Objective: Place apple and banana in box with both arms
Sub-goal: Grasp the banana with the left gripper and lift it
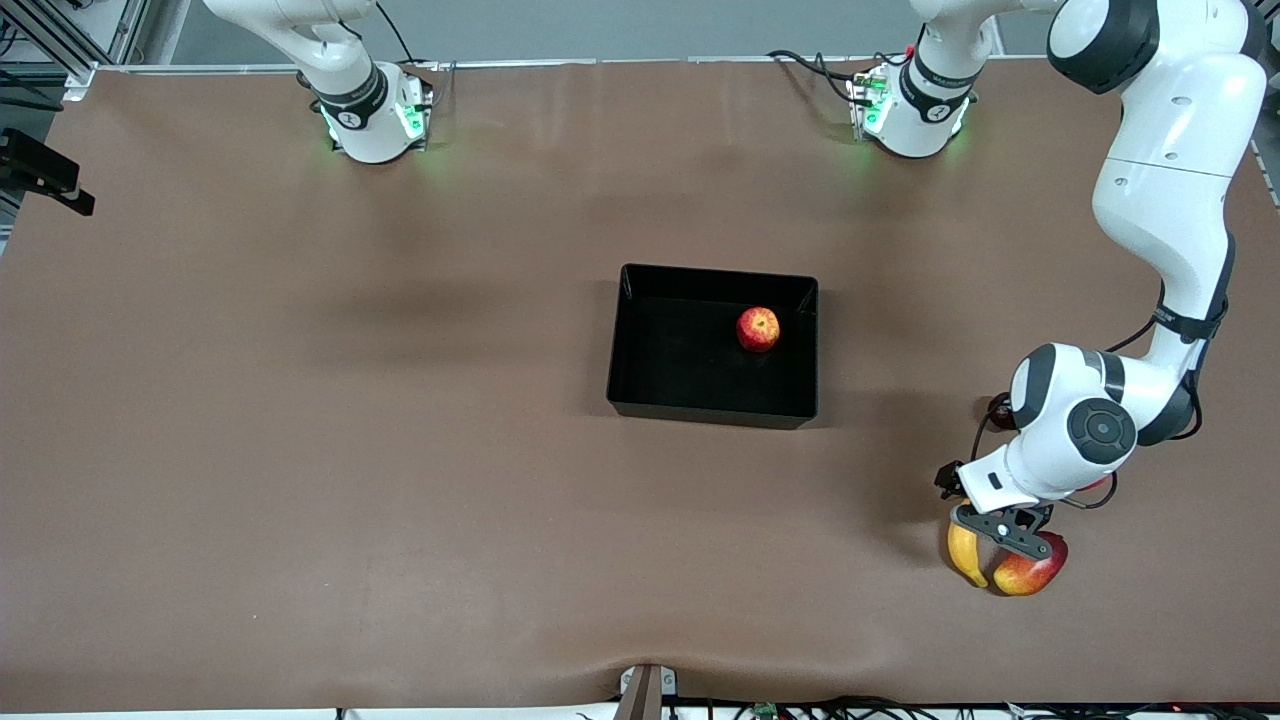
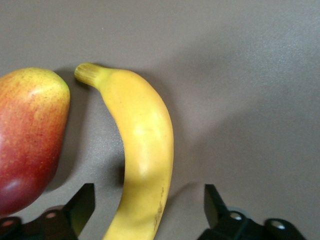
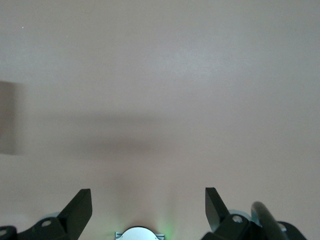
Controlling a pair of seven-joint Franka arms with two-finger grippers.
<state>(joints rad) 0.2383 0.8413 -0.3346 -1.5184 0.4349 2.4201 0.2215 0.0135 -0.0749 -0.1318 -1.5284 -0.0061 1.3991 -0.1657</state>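
The red, yellow-streaked apple lies inside the black box in the middle of the table. The yellow banana lies on the table near the front camera, toward the left arm's end. My left gripper is down over it and open. One finger stands on each side of the banana with a gap on both sides. My right gripper is open over bare table with nothing between its fingers. The right arm waits by its base.
A red-and-yellow mango-like fruit lies right beside the banana, close to one finger of the left gripper. The table's front edge runs a short way nearer the camera than both fruits.
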